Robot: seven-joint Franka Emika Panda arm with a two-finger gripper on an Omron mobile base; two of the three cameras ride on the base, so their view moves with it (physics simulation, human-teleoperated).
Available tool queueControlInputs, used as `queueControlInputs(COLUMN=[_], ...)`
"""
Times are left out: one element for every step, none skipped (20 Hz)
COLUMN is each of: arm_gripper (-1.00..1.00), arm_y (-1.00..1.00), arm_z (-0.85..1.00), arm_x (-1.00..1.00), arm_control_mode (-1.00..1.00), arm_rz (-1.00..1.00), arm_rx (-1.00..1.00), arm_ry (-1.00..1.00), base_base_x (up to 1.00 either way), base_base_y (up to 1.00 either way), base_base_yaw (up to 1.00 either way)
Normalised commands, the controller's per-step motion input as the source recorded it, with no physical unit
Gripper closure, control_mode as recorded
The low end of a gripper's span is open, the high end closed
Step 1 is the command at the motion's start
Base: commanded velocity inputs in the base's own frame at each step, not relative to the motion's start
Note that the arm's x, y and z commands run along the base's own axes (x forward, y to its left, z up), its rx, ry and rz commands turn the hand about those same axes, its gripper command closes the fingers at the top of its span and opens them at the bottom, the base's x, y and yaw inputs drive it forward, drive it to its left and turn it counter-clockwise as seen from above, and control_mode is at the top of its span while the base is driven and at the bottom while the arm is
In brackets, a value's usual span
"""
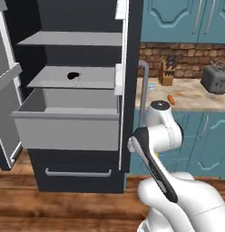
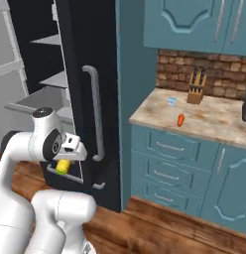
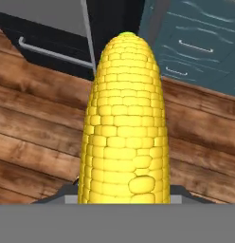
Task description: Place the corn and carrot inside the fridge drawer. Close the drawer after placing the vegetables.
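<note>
The fridge drawer [image 1: 69, 129] is pulled out and its top is open, so there is room to come down into it from above. A grey shelf [image 1: 75, 78] sits just over its far part, so only the near part is free. The fridge door [image 2: 90, 99] stands open on the right, edge on, between the drawer and the counter [image 2: 214, 121]. The corn [image 3: 124, 123] is held low by the tool [image 2: 64, 159], over bare wood floor [image 3: 34, 123].
</note>
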Motion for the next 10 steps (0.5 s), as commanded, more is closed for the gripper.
queueControlInputs(arm_gripper=[1.0,1.0,1.0,1.0,1.0,1.0,1.0,1.0,1.0,1.0], arm_y=[0.0,0.0,0.0,0.0,0.0,0.0,0.0,0.0,0.0,0.0], arm_z=[0.0,0.0,0.0,0.0,0.0,0.0,0.0,0.0,0.0,0.0], arm_x=[0.0,0.0,0.0,0.0,0.0,0.0,0.0,0.0,0.0,0.0], arm_control_mode=[1.0,1.0,1.0,1.0,1.0,1.0,1.0,1.0,1.0,1.0], arm_rz=[0.0,0.0,0.0,0.0,0.0,0.0,0.0,0.0,0.0,0.0], arm_rx=[0.0,0.0,0.0,0.0,0.0,0.0,0.0,0.0,0.0,0.0], arm_ry=[0.0,0.0,0.0,0.0,0.0,0.0,0.0,0.0,0.0,0.0], base_base_x=[-0.59,-0.55,-0.37,-0.04,0.0,0.34,0.57,0.79,0.87,0.76], base_base_y=[1.0,1.0,1.0,1.0,1.0,1.0,1.0,1.0,1.0,0.95], base_base_yaw=[0.39,0.37,0.34,0.28,0.19,0.06,0.0,0.0,0.0,-0.13])
